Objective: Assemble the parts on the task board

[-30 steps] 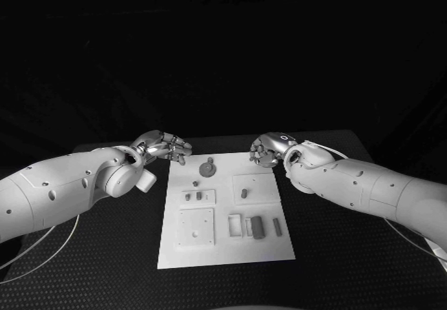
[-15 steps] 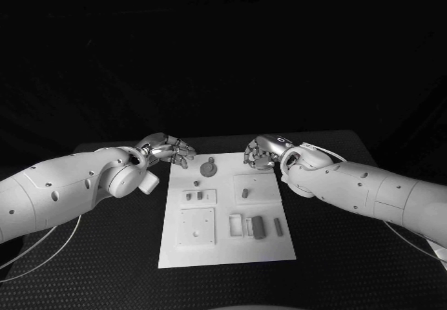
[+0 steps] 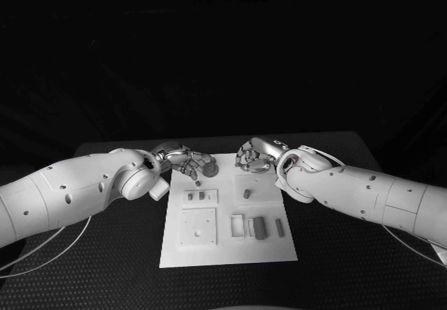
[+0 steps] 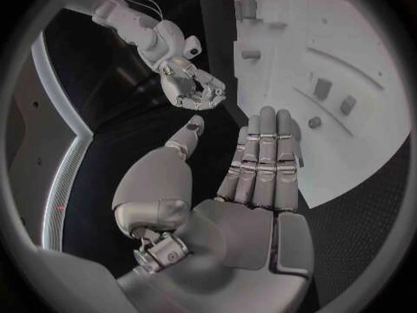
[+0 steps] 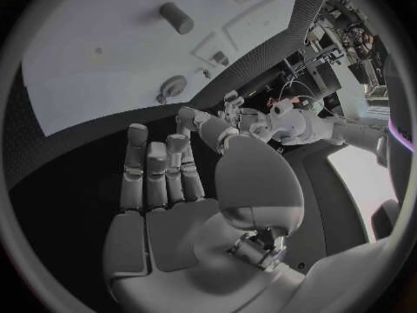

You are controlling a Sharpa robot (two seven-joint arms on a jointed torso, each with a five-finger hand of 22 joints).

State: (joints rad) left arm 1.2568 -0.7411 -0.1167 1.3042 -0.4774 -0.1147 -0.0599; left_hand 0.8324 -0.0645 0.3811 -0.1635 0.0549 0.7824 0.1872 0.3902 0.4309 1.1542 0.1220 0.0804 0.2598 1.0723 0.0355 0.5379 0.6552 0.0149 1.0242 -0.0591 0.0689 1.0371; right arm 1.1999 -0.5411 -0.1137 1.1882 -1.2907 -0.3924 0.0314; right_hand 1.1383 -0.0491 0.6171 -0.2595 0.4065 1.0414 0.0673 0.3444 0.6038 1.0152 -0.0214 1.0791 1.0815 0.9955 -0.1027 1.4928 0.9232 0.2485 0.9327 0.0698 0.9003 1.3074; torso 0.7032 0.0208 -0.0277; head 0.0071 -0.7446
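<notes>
Two hands hang over the far end of the board [image 3: 228, 255], which lies lengthwise in the middle of the table [image 3: 121, 258]. No brand, label or writing can be read on the board, the parts or the arms.

The left hand [image 3: 183, 161] is over the board's far left corner, its fingers [image 4: 265, 153] straight and side by side, the thumb set apart, and nothing in its grasp; the left wrist view shows the bare palm. The right hand [image 3: 253, 157] is over the far right corner, fingers curled with the thumb tip close to the index finger, likewise empty; the right wrist view shows its palm bare. The two hands are near each other but apart.

A round part [image 3: 211, 169] with a small stem lies between them at the far end of the board; the left fingertips sit just beside it, and I cannot tell whether they touch it. Nearer in, a short peg [image 3: 247, 193] stands in a square plate on the right, and two small pieces [image 3: 196, 195] sit in a plate on the left. Toward the near end lie a larger square plate [image 3: 197, 226] and a row of open trays, a thick cylinder and a thin rod. The small parts are too tiny to make out their exact shapes, and the hands cover the board's far corners.
</notes>
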